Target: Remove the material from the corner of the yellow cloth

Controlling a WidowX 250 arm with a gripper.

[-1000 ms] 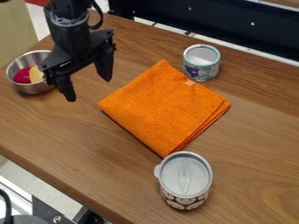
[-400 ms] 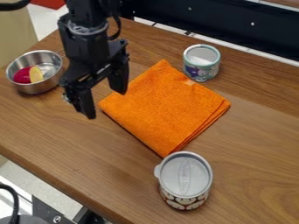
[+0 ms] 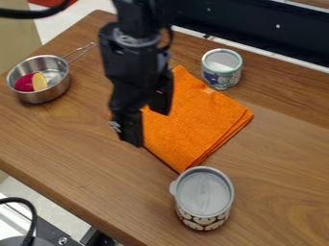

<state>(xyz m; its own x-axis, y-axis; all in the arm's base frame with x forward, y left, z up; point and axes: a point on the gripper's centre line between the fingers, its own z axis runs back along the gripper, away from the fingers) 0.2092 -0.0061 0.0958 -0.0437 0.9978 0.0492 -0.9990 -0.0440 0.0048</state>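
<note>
The gripper (image 3: 149, 126) hangs over the left part of the folded orange cloth (image 3: 199, 120), open, with its two fingers apart and nothing held between them. It hides the cloth's left corner. Close against the cloth's upper right edge stands a small patterned cup (image 3: 221, 72). At the cloth's lower corner is a lidded mug (image 3: 204, 196) with a grey top, upright on the wooden table. Whether the mug rests on the cloth's tip or only beside it, I cannot tell.
A metal pan (image 3: 40, 95) with a red item and a yellow piece in it sits at the left, its handle pointing up and right. The wooden table (image 3: 83, 158) has its front edge at the lower left. A dark rail (image 3: 257, 29) runs behind the table.
The gripper has moved right and down in the view, from beside the pan to over the cloth's left part. The pan's handle has come into sight. Cloth, cup and mug have stayed put.
</note>
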